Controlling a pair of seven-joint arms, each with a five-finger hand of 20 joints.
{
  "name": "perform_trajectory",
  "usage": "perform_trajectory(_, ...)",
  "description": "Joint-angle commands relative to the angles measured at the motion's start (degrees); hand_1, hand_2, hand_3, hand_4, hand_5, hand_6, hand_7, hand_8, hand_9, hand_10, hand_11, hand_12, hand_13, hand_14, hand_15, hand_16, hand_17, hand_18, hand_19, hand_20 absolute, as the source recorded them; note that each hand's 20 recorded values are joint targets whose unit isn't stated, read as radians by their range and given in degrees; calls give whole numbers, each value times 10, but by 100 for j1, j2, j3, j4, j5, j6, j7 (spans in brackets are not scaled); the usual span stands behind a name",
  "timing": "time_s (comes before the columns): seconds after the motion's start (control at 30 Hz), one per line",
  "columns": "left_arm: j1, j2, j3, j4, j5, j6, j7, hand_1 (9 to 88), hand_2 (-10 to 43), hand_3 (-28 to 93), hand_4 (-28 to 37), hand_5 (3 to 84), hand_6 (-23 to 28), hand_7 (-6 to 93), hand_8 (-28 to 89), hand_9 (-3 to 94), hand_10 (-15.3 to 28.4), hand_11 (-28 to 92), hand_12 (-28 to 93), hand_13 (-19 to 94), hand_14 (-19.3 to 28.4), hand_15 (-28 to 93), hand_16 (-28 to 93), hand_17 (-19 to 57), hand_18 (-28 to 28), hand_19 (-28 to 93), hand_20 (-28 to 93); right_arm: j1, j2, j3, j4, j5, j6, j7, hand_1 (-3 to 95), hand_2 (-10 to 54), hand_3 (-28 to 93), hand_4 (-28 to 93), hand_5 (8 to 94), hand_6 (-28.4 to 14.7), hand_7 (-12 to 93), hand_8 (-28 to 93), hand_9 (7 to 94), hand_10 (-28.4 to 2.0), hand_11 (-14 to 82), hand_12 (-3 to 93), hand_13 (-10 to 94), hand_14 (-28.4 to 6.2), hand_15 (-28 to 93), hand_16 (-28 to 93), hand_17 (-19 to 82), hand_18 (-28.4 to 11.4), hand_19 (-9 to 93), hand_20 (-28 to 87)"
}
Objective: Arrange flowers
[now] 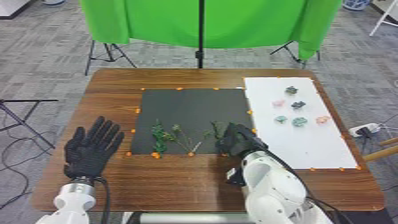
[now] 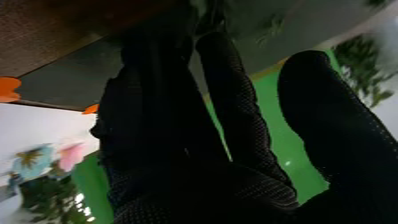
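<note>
In the head view my left hand [image 1: 93, 149] is held above the table's left, fingers straight and spread. My right hand [image 1: 238, 141] is at the lower right edge of the dark mat [image 1: 195, 105], beside a green stem [image 1: 217, 129]. A leafy stem [image 1: 159, 137] and a branching sprig [image 1: 180, 136] lie farther left on the mat. Small flower heads, among them a pink one [image 1: 322, 120] and a teal one [image 1: 299, 121], sit on the white sheet [image 1: 306, 147]. In the right wrist view the right hand [image 2: 169, 110] has extended fingers, with its thumb standing apart.
Orange markers [image 1: 138, 110] line the edges of the mat and sheet on the brown table [image 1: 115, 85]. A green cloth [image 1: 204, 22] hangs on a stand behind the table. A small dark object [image 1: 234, 176] is beside the right forearm.
</note>
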State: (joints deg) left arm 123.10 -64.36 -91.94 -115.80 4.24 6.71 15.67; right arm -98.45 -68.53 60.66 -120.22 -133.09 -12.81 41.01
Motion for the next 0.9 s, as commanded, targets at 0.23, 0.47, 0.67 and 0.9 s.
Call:
perform_trajectory(0.23, 125, -15, 83, 61, -32, -90, 53, 281, 141, 778, -283, 477, 107, 94, -83, 400, 160, 193, 97, 298, 175, 393, -73, -71, 163, 401, 136, -300, 151, 340, -152, -203, 844, -325, 320, 11, 852, -231, 723, -31, 112, -120, 541, -238, 124, 123, 423, -220, 586, 88, 243, -269, 866, 329)
perform_trajectory(0.47, 119, -140, 92, 42, 12, 28, -27, 285, 137, 776, -283, 477, 105, 95, -84, 399, 160, 191, 97, 298, 175, 391, -72, -70, 162, 400, 136, -398, 240, 942, -345, -682, 815, -946, 363, -79, 860, -240, 746, -9, 99, -111, 546, -225, 113, 116, 419, -205, 564, 107, 240, -264, 849, 334)
perform_trajectory(0.67, 111, -142, 115, 52, 108, -85, -30, 283, 141, 775, -283, 477, 104, 97, -84, 401, 159, 192, 96, 298, 174, 392, -72, -70, 162, 401, 136, -142, 611, 1796, 75, -1118, 448, -1160, 381, -95, 891, -281, 586, -32, 142, -131, 421, -202, 111, 132, 282, -203, 520, 98, 169, -248, 788, 370)
perform_trajectory(0.9, 60, -146, 100, 111, 340, -293, -82, 283, 141, 774, -283, 468, 101, 93, -84, 394, 155, 187, 95, 293, 173, 385, -72, -72, 162, 400, 136, 113, 1085, 2101, 1031, -1445, 340, -1687, 429, -95, 899, -283, 470, -18, 152, -139, 370, -173, 118, 127, 268, -182, 412, 110, 152, -233, 740, 360)
